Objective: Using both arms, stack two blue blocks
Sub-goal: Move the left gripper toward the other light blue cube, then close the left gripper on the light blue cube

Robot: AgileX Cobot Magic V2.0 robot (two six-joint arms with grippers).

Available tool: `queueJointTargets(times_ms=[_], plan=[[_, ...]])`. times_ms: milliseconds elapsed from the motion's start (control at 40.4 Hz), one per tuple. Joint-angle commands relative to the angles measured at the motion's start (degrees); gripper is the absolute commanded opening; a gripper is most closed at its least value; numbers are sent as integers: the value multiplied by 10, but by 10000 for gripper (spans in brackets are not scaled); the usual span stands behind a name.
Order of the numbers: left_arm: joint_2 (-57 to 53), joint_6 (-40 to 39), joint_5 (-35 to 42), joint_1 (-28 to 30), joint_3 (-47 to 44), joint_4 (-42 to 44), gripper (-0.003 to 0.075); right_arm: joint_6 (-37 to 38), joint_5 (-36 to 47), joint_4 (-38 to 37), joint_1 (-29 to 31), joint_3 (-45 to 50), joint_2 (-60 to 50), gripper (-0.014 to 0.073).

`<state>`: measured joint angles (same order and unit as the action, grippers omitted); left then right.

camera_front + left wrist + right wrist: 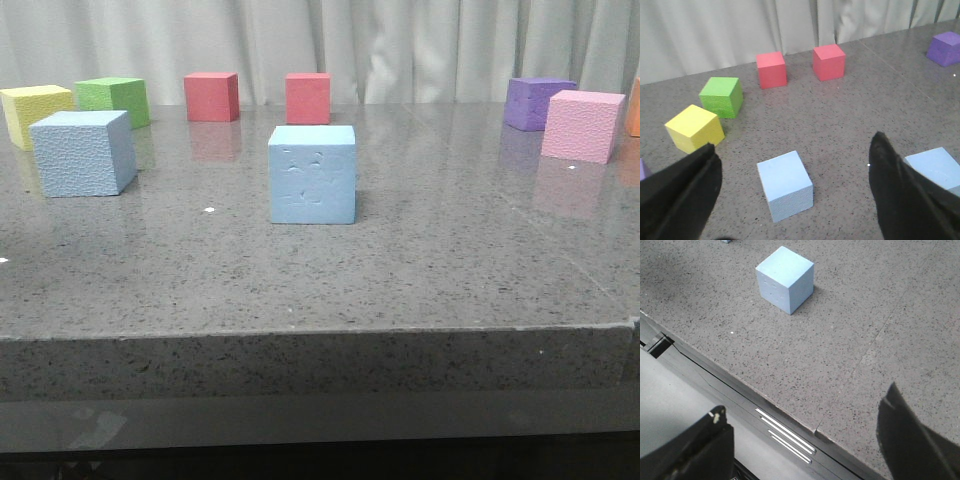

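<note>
1. Resting apart on grey table (420, 270): two blue blocks, left one (82, 152), centre one (312, 173).
2. Counting others: two red cubes (211, 96), two purple, one yellow (35, 112), green (113, 100), pink, orange.
3. Spread wide, gripping nothing: left gripper (795, 200), right gripper (805, 440).
4. Showing no readable writing.

1. Front view: neither arm nor gripper appears in this view.
2. Left gripper (795, 200): seen only in the left wrist view. Two black angular fingers (685, 192) rise from the lower corners of that picture.
3. Left jaws: spread wide apart, with nothing held between them. The fingers stand clear above the surface (840, 125) and touch nothing.
4. Right gripper (805, 442): seen only in the right wrist view. Two dark fingers (690, 450) show at the lower corners.
5. Right jaws: spread wide apart and holding nothing.
6. Right gripper position: it hangs over the near edge of the surface, one finger over the surface and the other outside the edge.
</note>
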<state>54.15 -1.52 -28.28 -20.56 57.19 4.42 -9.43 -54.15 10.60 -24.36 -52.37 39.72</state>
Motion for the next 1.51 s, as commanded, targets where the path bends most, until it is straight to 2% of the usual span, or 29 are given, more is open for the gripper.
queueJointTargets(times_ms=[0,149,322,470,545,1238,1287,1485], plan=[[38,-1,49,-10,39,2,587,-1,39,4,3,-14,-2,594],[106,-4,29,-10,81,2,587,-1,39,4,3,-14,-2,594],[190,-42,-53,-6,159,4,587,-1,39,4,3,-14,-2,594],[261,-78,-141,17,229,4,587,-1,39,4,3,-14,-2,594],[289,-80,-161,28,253,4,587,-1,39,4,3,-14,-2,594],[462,-156,-148,37,276,-2,584,-1,39,4,3,-14,-2,594],[465,-158,-149,37,276,-2,571,-1,39,4,3,-14,-2,594],[469,-158,-151,37,276,-2,438,-1,39,4,3,-14,-2,594]])
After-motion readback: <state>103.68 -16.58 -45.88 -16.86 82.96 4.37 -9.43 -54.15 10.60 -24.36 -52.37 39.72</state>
